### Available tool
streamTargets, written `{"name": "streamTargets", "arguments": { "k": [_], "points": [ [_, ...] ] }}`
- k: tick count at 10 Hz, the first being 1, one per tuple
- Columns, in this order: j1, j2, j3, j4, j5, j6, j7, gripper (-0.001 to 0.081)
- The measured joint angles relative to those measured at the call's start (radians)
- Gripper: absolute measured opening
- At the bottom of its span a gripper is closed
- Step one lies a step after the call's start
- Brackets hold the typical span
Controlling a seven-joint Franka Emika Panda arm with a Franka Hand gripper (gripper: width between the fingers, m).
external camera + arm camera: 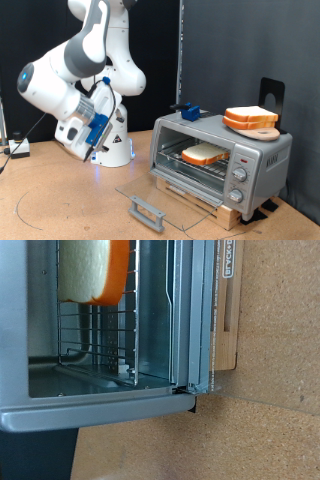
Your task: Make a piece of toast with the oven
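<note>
The oven stands at the exterior view's right on a wooden board, with its glass door folded down flat and the bar handle near the table. The piece of toast lies on the wire rack inside. It also shows in the wrist view on the rack, inside the oven's open cavity. My gripper is at the exterior view's left, well away from the oven and pointing towards it. Its fingers do not show in the wrist view.
A pile of like slices on a pinkish-tan plate sits on the oven's top, beside a small blue object. Round knobs run down the oven's front right. A black curtain hangs behind. Cables lie on the cork table at the left.
</note>
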Motion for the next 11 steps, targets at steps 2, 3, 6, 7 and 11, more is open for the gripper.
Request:
{"name": "streamTargets", "arguments": {
  "k": [2,3,6,7,11],
  "points": [
    [0.004,0.07,0.009,0.004,0.024,0.036,0.052,0.0807],
    [0.003,0.068,0.009,0.004,0.023,0.036,0.038,0.0807],
    [-0.012,0.099,-0.005,0.017,0.04,0.044,-0.071,0.0807],
    [-0.015,0.126,-0.01,0.028,0.041,0.062,-0.074,0.0807],
    [-0.015,0.278,-0.014,0.094,0.013,0.07,-0.073,0.0807]
  ]
}}
